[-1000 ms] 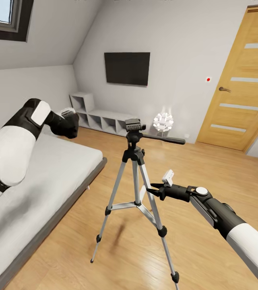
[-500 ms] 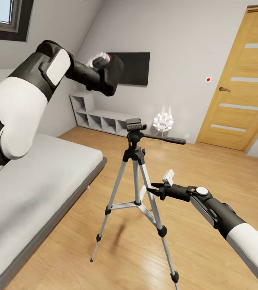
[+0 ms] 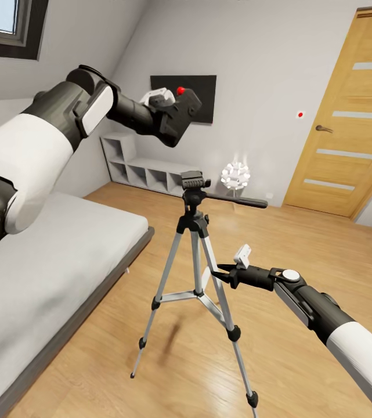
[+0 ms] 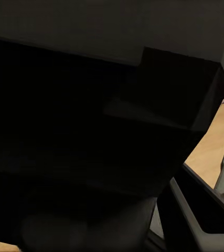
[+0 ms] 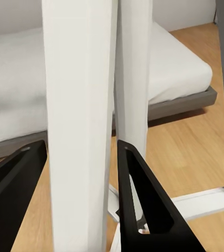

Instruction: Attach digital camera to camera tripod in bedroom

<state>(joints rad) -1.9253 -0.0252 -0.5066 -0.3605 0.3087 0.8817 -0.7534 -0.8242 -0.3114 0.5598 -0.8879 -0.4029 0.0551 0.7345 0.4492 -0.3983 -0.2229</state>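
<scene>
The camera tripod (image 3: pixel 196 244) stands upright on the wood floor in the middle of the head view. Its black head (image 3: pixel 192 181) is bare, and the pan handle (image 3: pixel 239 201) points right. My left gripper (image 3: pixel 168 119) is raised above and left of that head, shut on the black digital camera (image 3: pixel 184 107), whose red dot (image 3: pixel 180 90) faces up. In the left wrist view the camera's dark body (image 4: pixel 91 131) is all that is close. My right gripper (image 3: pixel 217 270) is low and closed around a silver tripod leg (image 5: pixel 80 131), with a black finger (image 5: pixel 143 199) on each side.
A low grey bed (image 3: pixel 46 261) lies to the left. On the far wall are a TV (image 3: pixel 206 98) and a white cubby shelf (image 3: pixel 145 171). A white spiky lamp (image 3: pixel 235 174) stands behind the tripod. The wooden door (image 3: pixel 348 116) is at the right.
My left arm lifted the camera from bed height up to in front of the TV, then shifted it right toward the tripod's head. The right arm and tripod stayed put.
</scene>
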